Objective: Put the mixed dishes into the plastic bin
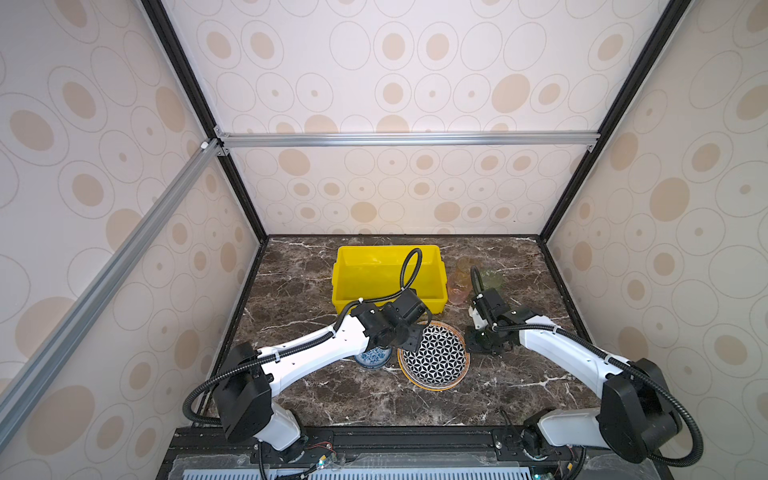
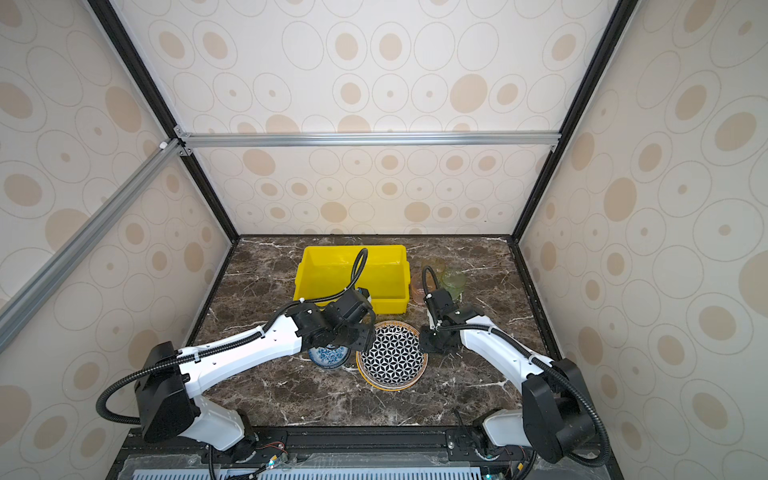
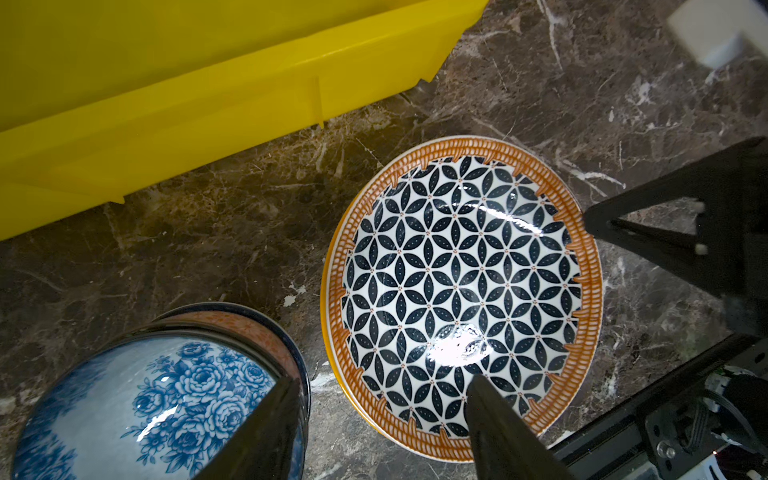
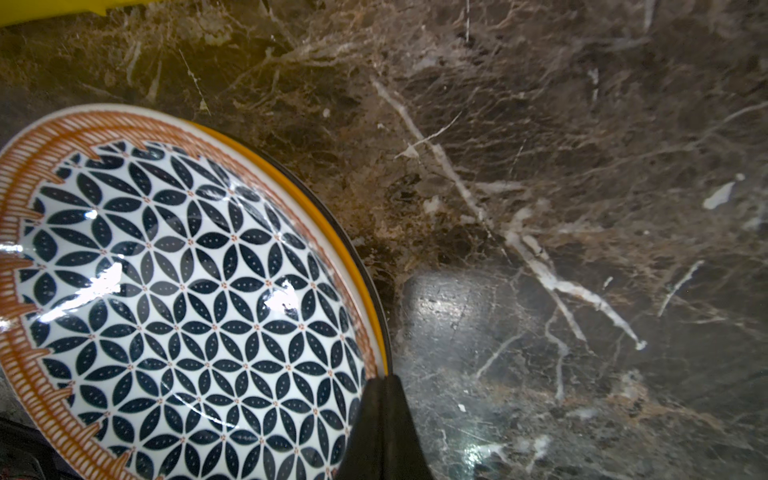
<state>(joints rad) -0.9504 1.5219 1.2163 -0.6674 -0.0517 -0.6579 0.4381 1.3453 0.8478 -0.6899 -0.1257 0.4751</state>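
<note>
geometric plate (image 1: 434,357) lying flat near yellow bin (image 1: 365,278); blue-floral bowl (image 1: 374,358) sitting just beside it; tinted cups (image 1: 458,291) standing beside bin.

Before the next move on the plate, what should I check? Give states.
1. Right tool shut at geometric plate rim: ok; actual grip: cannot tell.
2. Left tool open, over gap between blue-floral bowl and plate: ok.
3. Plate single: not ok, sits on yellow-rimmed plate.
4. Yellow bin empty: ok where visible; cable hides part.
5. Tinted cups clear of bin: ok, beside it.
</note>
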